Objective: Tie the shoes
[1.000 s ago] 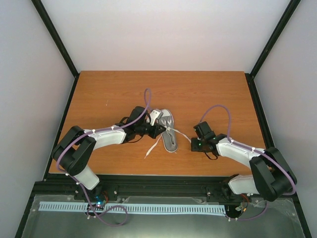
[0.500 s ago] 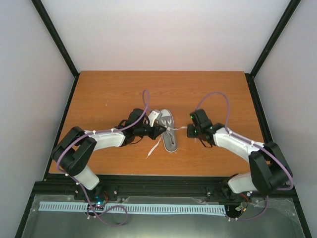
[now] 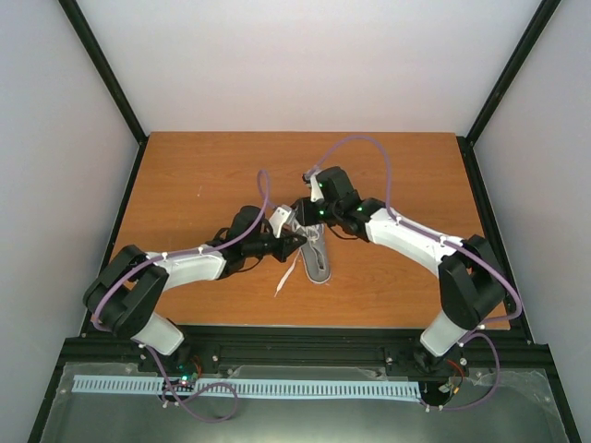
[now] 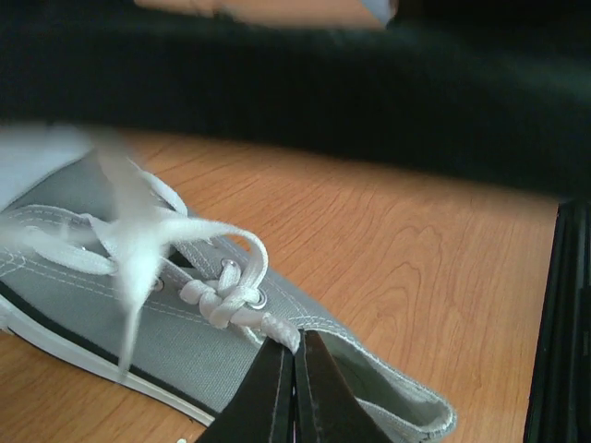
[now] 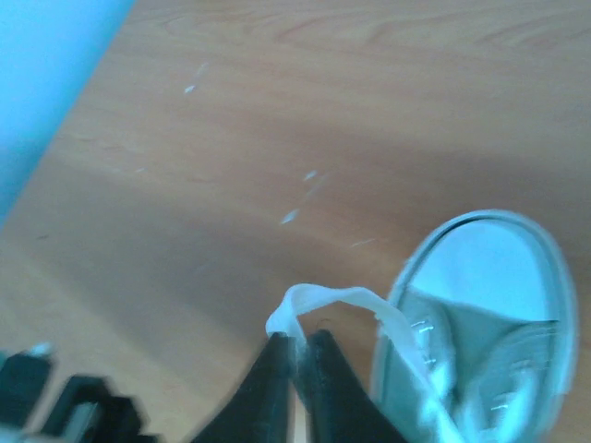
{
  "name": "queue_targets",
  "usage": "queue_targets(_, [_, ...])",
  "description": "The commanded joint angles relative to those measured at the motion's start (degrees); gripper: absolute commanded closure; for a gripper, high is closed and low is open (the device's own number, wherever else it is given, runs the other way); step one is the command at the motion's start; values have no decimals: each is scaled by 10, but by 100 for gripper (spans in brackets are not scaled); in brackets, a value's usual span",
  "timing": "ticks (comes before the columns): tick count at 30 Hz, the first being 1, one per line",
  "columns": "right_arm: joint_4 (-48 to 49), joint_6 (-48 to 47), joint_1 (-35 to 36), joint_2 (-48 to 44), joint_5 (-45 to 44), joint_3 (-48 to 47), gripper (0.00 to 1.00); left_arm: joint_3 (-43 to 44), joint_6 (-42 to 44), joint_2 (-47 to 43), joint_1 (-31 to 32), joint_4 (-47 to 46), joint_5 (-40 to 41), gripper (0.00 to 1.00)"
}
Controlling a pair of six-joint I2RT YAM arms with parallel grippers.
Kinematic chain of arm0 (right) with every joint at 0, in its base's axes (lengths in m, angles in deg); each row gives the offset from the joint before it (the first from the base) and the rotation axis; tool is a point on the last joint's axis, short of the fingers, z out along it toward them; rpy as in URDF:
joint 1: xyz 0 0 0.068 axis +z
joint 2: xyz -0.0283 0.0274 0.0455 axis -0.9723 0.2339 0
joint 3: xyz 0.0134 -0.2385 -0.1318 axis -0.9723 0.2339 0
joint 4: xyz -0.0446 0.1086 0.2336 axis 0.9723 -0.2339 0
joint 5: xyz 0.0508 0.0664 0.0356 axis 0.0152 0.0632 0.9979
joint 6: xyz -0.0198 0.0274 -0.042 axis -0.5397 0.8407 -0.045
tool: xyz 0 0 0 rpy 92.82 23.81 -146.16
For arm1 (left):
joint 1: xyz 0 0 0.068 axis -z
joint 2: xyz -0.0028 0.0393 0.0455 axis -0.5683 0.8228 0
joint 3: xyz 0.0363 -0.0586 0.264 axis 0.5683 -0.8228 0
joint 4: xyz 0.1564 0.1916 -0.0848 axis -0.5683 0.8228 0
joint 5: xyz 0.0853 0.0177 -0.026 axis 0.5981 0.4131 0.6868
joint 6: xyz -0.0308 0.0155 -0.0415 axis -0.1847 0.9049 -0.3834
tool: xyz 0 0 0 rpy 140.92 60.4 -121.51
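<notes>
An orange-brown wooden table [image 3: 185,175] carries a few pale flecks [image 5: 290,217]; white walls [image 3: 314,65] and black frame posts [image 3: 102,69] enclose it. A light blue slotted strip [image 3: 249,388] lies along the near metal base [image 3: 92,411].

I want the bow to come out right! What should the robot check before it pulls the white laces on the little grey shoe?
1. Left gripper shut on the white lace strand beside the knot: ok.
2. Right gripper pinching the other white lace strand by the white toe cap: no, it is open.
3. Small grey canvas sneaker sitting sole-down on the wooden table: ok.
4. Knot pulled tight: cannot tell.
5. Other white lace strand free of snags: cannot tell, blurred.
</notes>
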Motion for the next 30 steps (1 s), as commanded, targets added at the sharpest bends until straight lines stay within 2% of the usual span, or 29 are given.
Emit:
queue_targets(1, [-7,11,2,-27,0,19,49,-2,-5,-13,4,-35,7,99])
queue_targets(3, [-11,13,-6,-54,-19,44,33,-3,-6,-13,4,-37,7,99])
queue_targets(7, [0,15,-39,-118,-9,109,20,-3,-6,-17,4,-33,7,99])
queue_targets(10, [36,-14,-52,-169,22,171,20,1,-13,-17,3,-30,1,99])
queue_targets(14, [129,-80,-49,-216,144,272,21,14,-21,-9,4,-18,-10,99])
queue_targets(15, [142,-91,-41,-223,150,292,20,15,-22,-7,4,-17,-13,99])
queue_targets(19, [152,-130,22,-220,66,320,20,19,-26,-1,4,-17,-22,99])
queue_targets(24, [190,-157,62,-180,-17,314,21,20,-25,1,4,-15,-24,99])
queue_targets(30, [212,-191,81,-122,-57,279,25,21,-19,1,4,-9,-20,99])
